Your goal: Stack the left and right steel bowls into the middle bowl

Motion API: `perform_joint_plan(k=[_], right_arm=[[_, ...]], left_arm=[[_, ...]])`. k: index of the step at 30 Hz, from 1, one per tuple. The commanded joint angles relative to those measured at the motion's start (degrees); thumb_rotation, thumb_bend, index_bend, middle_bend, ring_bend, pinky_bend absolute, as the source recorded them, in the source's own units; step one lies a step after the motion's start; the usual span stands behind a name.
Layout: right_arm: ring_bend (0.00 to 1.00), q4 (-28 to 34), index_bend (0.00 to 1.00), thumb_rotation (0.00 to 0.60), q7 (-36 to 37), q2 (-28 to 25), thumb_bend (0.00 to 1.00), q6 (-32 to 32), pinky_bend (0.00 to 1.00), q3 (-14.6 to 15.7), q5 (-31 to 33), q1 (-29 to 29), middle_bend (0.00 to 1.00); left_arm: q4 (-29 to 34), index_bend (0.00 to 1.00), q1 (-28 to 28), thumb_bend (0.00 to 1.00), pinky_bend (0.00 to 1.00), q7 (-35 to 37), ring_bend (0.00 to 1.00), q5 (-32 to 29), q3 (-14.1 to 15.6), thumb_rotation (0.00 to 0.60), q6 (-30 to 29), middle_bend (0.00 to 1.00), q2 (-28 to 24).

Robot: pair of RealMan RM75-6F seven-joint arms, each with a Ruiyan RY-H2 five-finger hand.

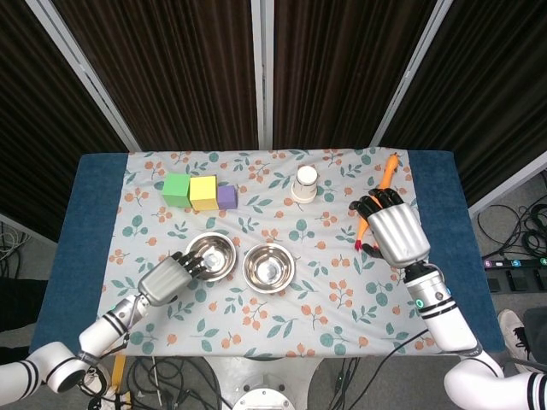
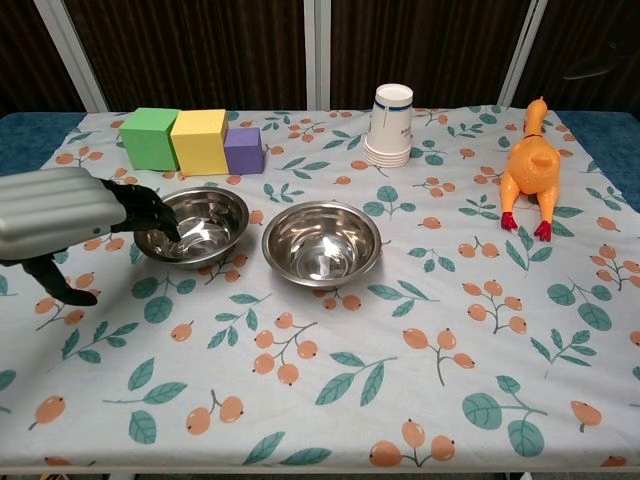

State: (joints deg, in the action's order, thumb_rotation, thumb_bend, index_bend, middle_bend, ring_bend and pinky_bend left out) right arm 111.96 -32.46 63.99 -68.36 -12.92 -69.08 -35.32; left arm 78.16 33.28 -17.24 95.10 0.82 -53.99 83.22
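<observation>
Two steel bowls stand side by side on the floral cloth: the left bowl [image 1: 210, 255] [image 2: 195, 225] and the right bowl [image 1: 268, 266] [image 2: 322, 241]. My left hand [image 1: 167, 275] [image 2: 70, 215] is at the left bowl's near-left rim. Its fingers [image 2: 150, 215] reach over the rim into the bowl, while the thumb stays apart outside, on the cloth side. The bowl sits flat on the table. My right hand [image 1: 395, 235] hovers at the right side above the rubber chicken with its fingers apart and nothing in it; the chest view does not show it.
An orange rubber chicken [image 1: 390, 166] [image 2: 528, 165] lies at the right. A stack of white paper cups [image 1: 305, 183] [image 2: 391, 125] stands behind the bowls. Green [image 2: 150, 138], yellow [image 2: 199, 141] and purple [image 2: 244, 150] blocks line the back left.
</observation>
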Motion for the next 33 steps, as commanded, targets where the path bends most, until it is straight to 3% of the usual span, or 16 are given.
perform_joint_plan(k=[1, 13, 27, 33], right_arm=[[0.22, -0.75, 0.32, 0.600, 0.79, -0.14, 0.00, 0.18, 0.25, 0.02, 0.15, 0.01, 0.34], [0.18, -5.39, 0.32, 0.600, 3.22, 0.85, 0.00, -0.04, 0.19, 0.68, -0.74, 0.46, 0.33], [0.18, -6.67, 0.32, 0.600, 6.30, 0.10, 0.00, 1.99, 0.18, 1.14, -0.16, 0.49, 0.34], [0.18, -6.86, 0.32, 0.600, 6.58, -0.05, 0.00, 2.08, 0.18, 1.17, 0.41, 0.63, 0.34]], left_arm=[[-1.63, 0.27, 1.39, 0.16, 0.33, -0.44, 0.17, 0.00, 0.15, 0.600, 1.30, 0.28, 1.43], [-7.81, 0.32, 5.44, 0.22, 0.44, 0.07, 0.24, 1.51, 0.61, 0.600, 2.43, 0.35, 5.66], [-13.89, 0.56, 6.29, 0.32, 0.59, 0.04, 0.46, 3.18, 0.81, 0.600, -3.18, 0.58, 10.10], [-16.72, 0.61, 6.63, 0.34, 0.62, 0.38, 0.51, 4.65, 2.02, 0.600, -4.79, 0.63, 11.45]])
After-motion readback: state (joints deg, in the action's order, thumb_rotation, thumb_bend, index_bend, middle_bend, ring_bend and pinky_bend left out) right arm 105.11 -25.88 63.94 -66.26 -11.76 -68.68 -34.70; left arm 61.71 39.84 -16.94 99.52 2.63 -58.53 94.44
